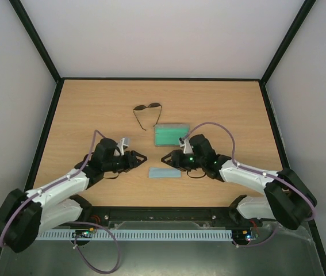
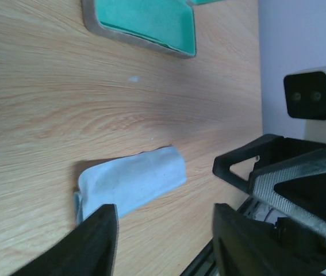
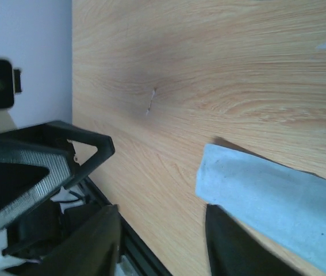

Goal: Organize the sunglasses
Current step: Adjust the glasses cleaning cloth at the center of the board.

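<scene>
The sunglasses (image 1: 147, 112) lie unfolded on the table at the back centre, thin dark frame, temples pointing towards me. They show in neither wrist view. The case (image 1: 171, 135) lies open in front of them, green lining up; its corner shows in the left wrist view (image 2: 145, 23). A folded light blue cloth (image 1: 164, 172) lies between my grippers, also in the left wrist view (image 2: 131, 183) and the right wrist view (image 3: 277, 198). My left gripper (image 1: 140, 157) is open and empty left of the cloth. My right gripper (image 1: 167, 158) is open and empty just right of it.
Black rails border the wooden table (image 1: 94, 109). White walls stand on the left, back and right. The right gripper shows in the left wrist view (image 2: 289, 178), and the left gripper in the right wrist view (image 3: 36, 167).
</scene>
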{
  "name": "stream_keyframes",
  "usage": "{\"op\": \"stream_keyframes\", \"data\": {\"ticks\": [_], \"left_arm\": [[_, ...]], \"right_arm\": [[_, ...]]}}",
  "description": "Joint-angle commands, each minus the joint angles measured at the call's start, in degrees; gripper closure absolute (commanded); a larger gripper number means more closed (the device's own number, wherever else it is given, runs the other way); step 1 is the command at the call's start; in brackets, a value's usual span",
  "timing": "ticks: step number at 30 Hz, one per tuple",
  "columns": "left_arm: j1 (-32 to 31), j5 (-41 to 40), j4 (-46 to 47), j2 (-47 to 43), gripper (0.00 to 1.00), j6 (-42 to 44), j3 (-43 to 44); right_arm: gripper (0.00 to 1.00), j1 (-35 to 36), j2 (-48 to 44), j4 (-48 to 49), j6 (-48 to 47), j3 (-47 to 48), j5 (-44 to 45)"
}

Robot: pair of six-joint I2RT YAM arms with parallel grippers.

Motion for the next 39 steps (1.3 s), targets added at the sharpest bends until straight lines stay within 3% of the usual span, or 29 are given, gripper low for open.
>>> {"op": "stream_keyframes", "data": {"ticks": [1, 3, 4, 7, 19, 39], "left_arm": [[-1.7, 4.9, 11.0, 5.5, 0.68, -1.9, 0.1], [-3.6, 4.1, 11.9, 7.2, 0.8, -2.7, 0.7], [-4.7, 3.3, 11.3, 8.1, 0.83, -2.7, 1.3], [-7.8, 0.8, 10.5, 10.2, 0.86, -3.3, 1.9], [-13.5, -4.8, 14.0, 19.2, 0.91, -5.4, 2.6], [-13.8, -7.5, 17.7, 28.8, 0.98, -3.5, 1.2]], "right_arm": [[0.68, -0.1, 1.9, 10.5, 3.2, -2.9, -4.6], [0.76, -0.1, 2.0, 10.8, 3.2, -4.1, -4.6], [0.82, 0.0, 2.0, 10.8, 3.1, -4.7, -4.4], [0.86, 0.0, 2.3, 12.0, 3.8, -7.3, -4.4], [0.87, 2.2, 9.0, 17.8, 5.1, -9.8, -2.8], [0.95, 5.8, 18.3, 28.0, 8.5, -13.0, -0.8]]}}
